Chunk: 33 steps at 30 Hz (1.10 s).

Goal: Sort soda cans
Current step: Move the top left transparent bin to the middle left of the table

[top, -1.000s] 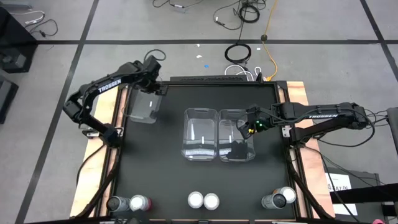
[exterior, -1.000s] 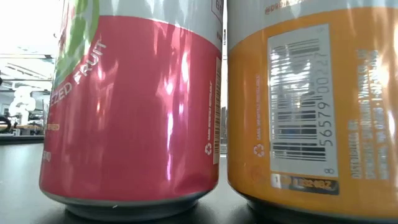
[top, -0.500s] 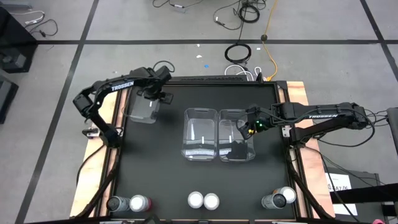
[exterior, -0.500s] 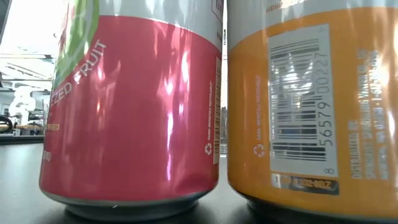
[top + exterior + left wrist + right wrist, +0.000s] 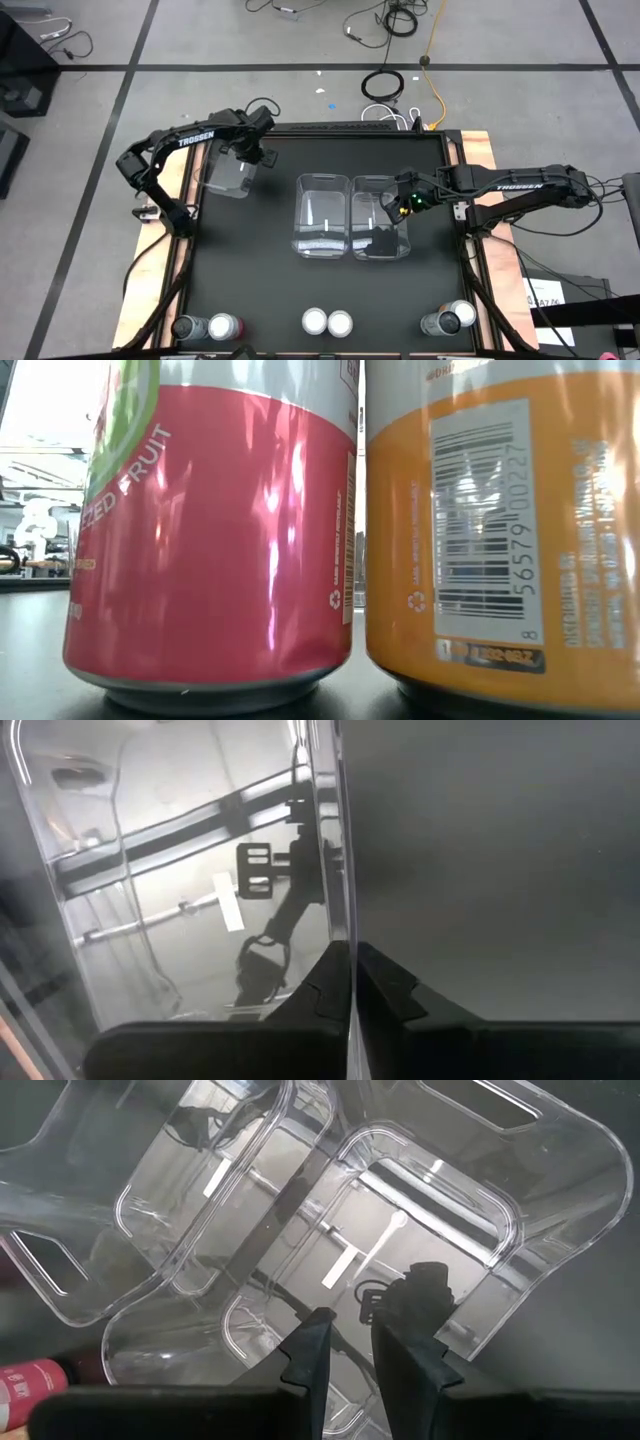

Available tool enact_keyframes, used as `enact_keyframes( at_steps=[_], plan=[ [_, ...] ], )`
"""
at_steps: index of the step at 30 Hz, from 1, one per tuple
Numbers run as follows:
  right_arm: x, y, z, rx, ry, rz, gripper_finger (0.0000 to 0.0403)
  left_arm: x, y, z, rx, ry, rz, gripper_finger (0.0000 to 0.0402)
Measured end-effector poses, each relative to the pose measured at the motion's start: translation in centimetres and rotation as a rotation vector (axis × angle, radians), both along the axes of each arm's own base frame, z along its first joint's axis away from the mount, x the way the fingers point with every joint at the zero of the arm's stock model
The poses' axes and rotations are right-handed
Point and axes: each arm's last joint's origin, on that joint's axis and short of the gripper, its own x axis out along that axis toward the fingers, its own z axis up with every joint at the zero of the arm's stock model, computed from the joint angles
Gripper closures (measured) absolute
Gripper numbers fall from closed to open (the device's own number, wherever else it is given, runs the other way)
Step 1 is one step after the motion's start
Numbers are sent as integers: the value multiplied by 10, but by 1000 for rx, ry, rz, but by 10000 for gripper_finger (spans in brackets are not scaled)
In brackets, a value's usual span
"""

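Observation:
Several soda cans stand upright along the table's near edge; among them are a dark one (image 5: 185, 327), a pink-red one (image 5: 222, 326) and two pale-topped ones (image 5: 327, 322). The low view shows a pink-red can (image 5: 210, 540) and an orange can (image 5: 500, 530) up close. A clear bin (image 5: 225, 172) sits at the far left, with my left gripper (image 5: 252, 155) shut on its wall. Two more clear bins (image 5: 322, 215) (image 5: 380, 215) stand side by side mid-table. My right gripper (image 5: 345, 1345) hovers over the right one, with a narrow gap between its fingers and nothing in it. My left gripper pinches the left bin's right-hand wall (image 5: 347, 920) between its two fingers, near the bin's far corner. One finger is inside the bin and one outside. The fingers come from above, pointing down. The bin rests flat on the table.
The black table top (image 5: 270, 290) lies bare between the bins and the row of cans. Wooden side rails (image 5: 180, 250) (image 5: 485, 270) border the table. Cables (image 5: 385, 85) lie on the floor beyond the far edge.
My left gripper has moved toward the table's near edge and down, onto the right wall of the left bin. The bin has stayed in place. My right arm has kept still.

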Motion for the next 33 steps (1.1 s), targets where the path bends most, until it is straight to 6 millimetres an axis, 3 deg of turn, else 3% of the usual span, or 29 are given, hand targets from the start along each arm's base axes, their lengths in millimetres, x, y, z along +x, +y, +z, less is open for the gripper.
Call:
enact_keyframes(
  at_steps=[4,9,26,33],
  plan=[
    [0,0,0,-18,4,22,332,3,-6,0,-17,12,26,394],
    [-1,-1,0,-84,26,106,332,15,-29,1,-44,22,69,394],
    [-35,0,21,-265,1,375,332,74,-168,5,-90,-100,443,394],
    [-43,0,26,-305,-28,428,332,82,-199,6,-81,-173,523,394]
  ],
)
